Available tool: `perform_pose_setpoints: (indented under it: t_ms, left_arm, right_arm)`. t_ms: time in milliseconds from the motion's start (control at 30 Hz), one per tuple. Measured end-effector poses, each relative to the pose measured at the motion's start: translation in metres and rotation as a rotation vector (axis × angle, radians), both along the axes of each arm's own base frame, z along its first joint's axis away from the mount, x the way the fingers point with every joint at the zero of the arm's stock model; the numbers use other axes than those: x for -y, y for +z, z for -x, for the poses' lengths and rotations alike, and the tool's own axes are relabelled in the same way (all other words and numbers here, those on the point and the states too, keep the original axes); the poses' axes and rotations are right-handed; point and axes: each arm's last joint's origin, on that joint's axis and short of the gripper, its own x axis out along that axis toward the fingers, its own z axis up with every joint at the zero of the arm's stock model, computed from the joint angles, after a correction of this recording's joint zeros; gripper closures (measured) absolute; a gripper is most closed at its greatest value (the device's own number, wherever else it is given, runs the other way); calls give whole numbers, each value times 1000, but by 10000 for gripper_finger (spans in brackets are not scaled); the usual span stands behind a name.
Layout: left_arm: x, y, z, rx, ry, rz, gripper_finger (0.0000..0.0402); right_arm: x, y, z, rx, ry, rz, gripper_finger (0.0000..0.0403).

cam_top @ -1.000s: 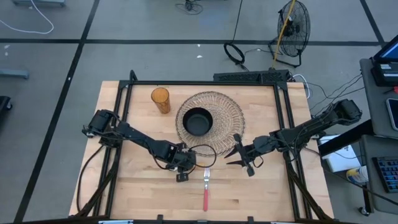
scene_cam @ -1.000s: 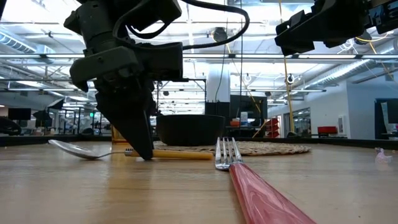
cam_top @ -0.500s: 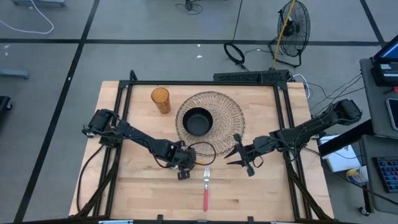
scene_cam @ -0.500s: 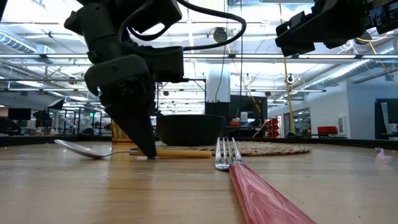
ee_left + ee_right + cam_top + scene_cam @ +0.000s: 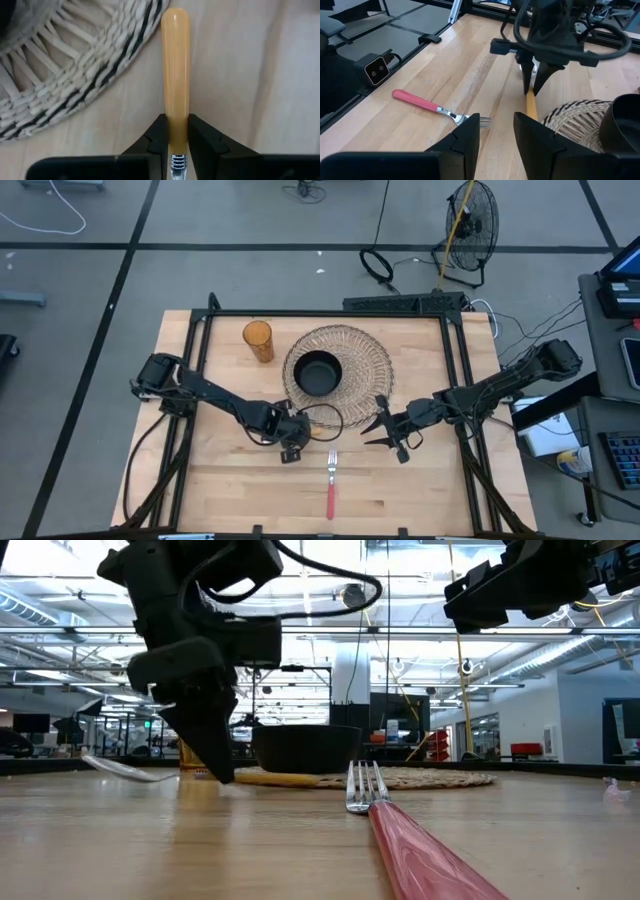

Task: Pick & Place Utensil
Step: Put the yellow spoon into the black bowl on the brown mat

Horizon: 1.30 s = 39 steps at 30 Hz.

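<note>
My left gripper [image 5: 289, 444] is down at table level just near of the woven mat, shut on a spoon with a yellow handle [image 5: 175, 65]. The spoon's metal bowl [image 5: 112, 767] sticks out toward the table's left in the low view. A red-handled fork [image 5: 331, 492] lies flat on the table near of the spoon, tines [image 5: 363, 785] pointing to the far side. My right gripper [image 5: 384, 431] hovers open to the right of the mat, above the table, touching nothing. My left gripper pinches the spoon's yellow handle at its neck end [image 5: 175, 136], just by the ribbed metal collar, between its two fingers. The fingers [image 5: 214, 758] come from above, pointing down, across the handle. The bowl end is raised off the wood; the handle's free end [image 5: 300, 779] stays low by the mat.
A black bowl [image 5: 318, 374] sits on the round woven mat [image 5: 372, 368] at the table's middle far side. An orange cup [image 5: 258, 340] stands left of the mat. Black frame rails [image 5: 196, 350] run along the table's sides.
My left gripper has moved a little toward the table's far edge and risen slightly, staying shut on the spoon. The spoon has moved with it, and its bowl end has lifted off the table. The fork and my right arm have kept still.
</note>
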Motion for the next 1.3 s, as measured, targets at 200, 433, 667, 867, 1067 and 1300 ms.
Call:
perform_pose_setpoints:
  t_ms: [200, 433, 667, 867, 1067, 1300]
  left_arm:
    - [1, 2, -1, 5, -17, 35, 351]
    - [4, 4, -4, 26, -53, 86, 345]
    - [6, 10, -7, 83, -92, 116, 348]
    - [5, 28, -7, 166, -111, 99, 340]
    - [1, 62, -3, 308, -128, 27, 354]
    - [-13, 91, 3, 430, -76, -94, 335]
  right_arm:
    - [0, 0, 0, -1, 0, 0, 287]
    - [0, 0, 0, -2, 0, 1, 287]
    - [0, 0, 0, -2, 0, 1, 287]
    - [0, -1, 0, -7, 0, 3, 287]
    - [0, -2, 1, -15, 0, 6, 287]
    - [0, -2, 1, -15, 0, 6, 287]
